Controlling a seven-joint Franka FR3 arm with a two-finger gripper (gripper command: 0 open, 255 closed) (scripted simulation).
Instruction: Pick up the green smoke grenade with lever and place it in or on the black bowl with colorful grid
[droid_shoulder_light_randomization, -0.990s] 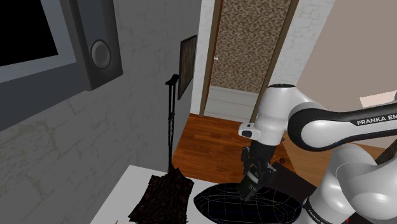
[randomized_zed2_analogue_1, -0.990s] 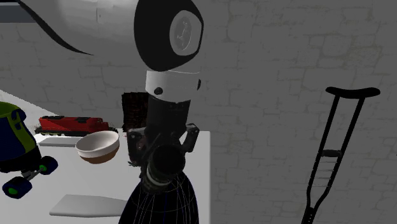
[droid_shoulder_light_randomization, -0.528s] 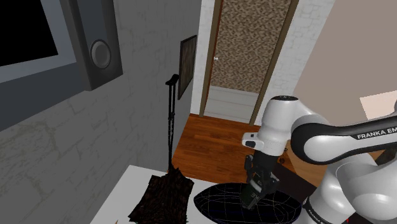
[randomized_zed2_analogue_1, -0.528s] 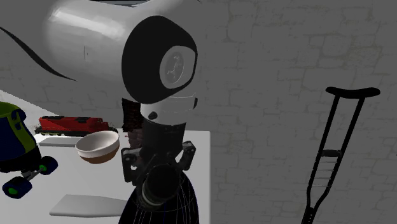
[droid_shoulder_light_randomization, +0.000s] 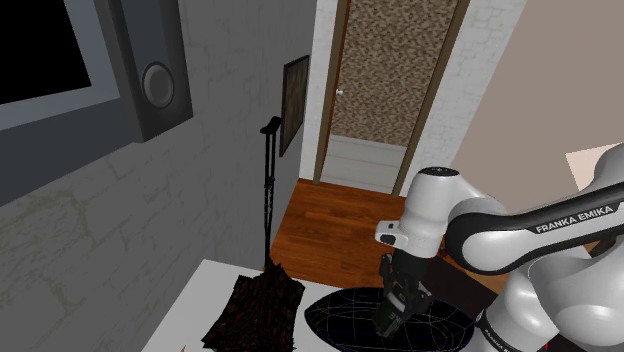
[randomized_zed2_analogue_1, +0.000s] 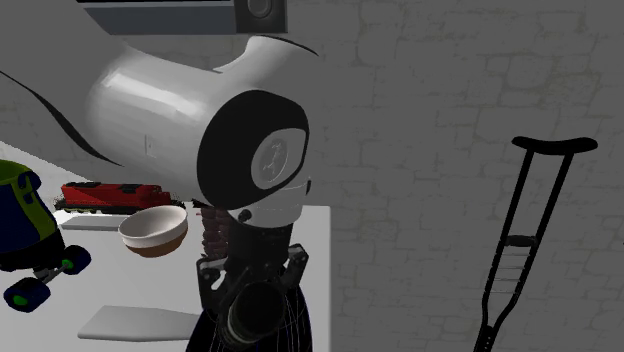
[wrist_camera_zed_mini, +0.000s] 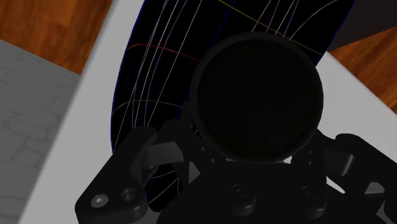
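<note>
My gripper (droid_shoulder_light_randomization: 389, 316) hangs low over the black bowl (droid_shoulder_light_randomization: 335, 316) and is shut on the smoke grenade (droid_shoulder_light_randomization: 387, 310), a cylinder that looks dark, almost black. In the wrist view the grenade's round end (wrist_camera_zed_mini: 257, 105) sits clasped between the fingers, with the bowl's colourful grid lines (wrist_camera_zed_mini: 156, 76) right behind it. From the second exterior view the gripper (randomized_zed2_analogue_1: 252, 312) points toward the camera, the grenade (randomized_zed2_analogue_1: 256, 314) in it, down at the bowl (randomized_zed2_analogue_1: 212, 334). Whether the grenade touches the bowl's floor, I cannot tell.
A dark brown ragged object (droid_shoulder_light_randomization: 255, 305) lies on the white table beside the bowl. A crutch (droid_shoulder_light_randomization: 268, 190) leans on the grey brick wall. Further along the table are a tan bowl (randomized_zed2_analogue_1: 153, 230), a red train (randomized_zed2_analogue_1: 105, 195), a green-blue wheeled toy (randomized_zed2_analogue_1: 22, 235) and a grey slab (randomized_zed2_analogue_1: 135, 322).
The arm has come down. The gripper, still holding the grenade, has sunk lower over the bowl.
</note>
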